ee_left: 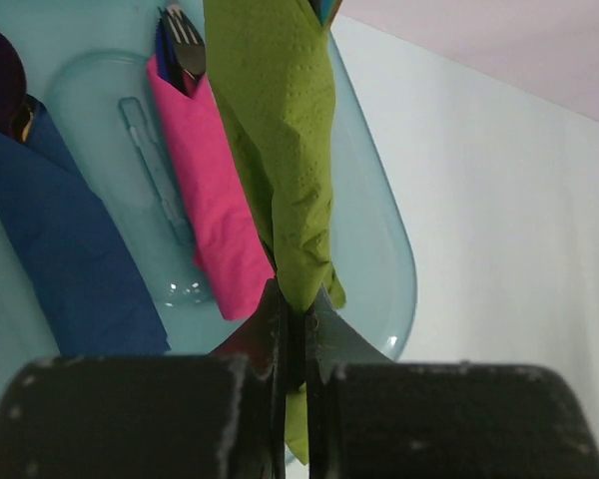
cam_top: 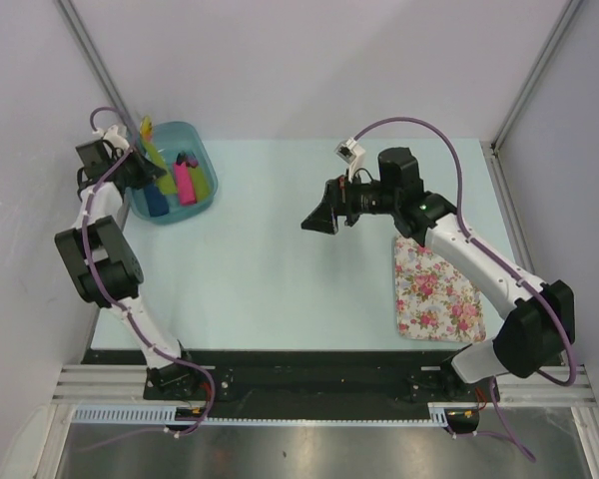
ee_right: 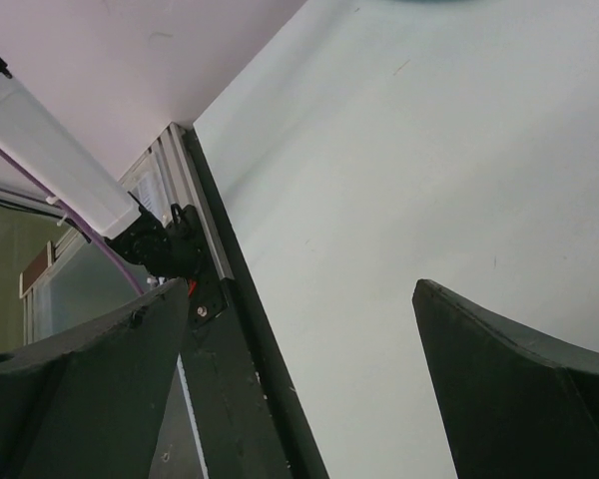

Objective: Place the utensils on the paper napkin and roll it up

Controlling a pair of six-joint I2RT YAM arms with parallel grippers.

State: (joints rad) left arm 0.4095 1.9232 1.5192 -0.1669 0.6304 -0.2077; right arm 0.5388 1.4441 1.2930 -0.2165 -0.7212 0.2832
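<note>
My left gripper is shut on the lower end of a lime-green roll and holds it above the teal bowl at the far left. A pink roll with a dark fork head poking out lies in the bowl, beside a blue roll. My right gripper is open and empty above the middle of the table. No flat olive-green napkin and no loose utensils are in view.
A white pink-flowered mat lies at the front right, partly under the right arm. The table's near edge with its black rail shows in the right wrist view. Walls close in the left, back and right sides.
</note>
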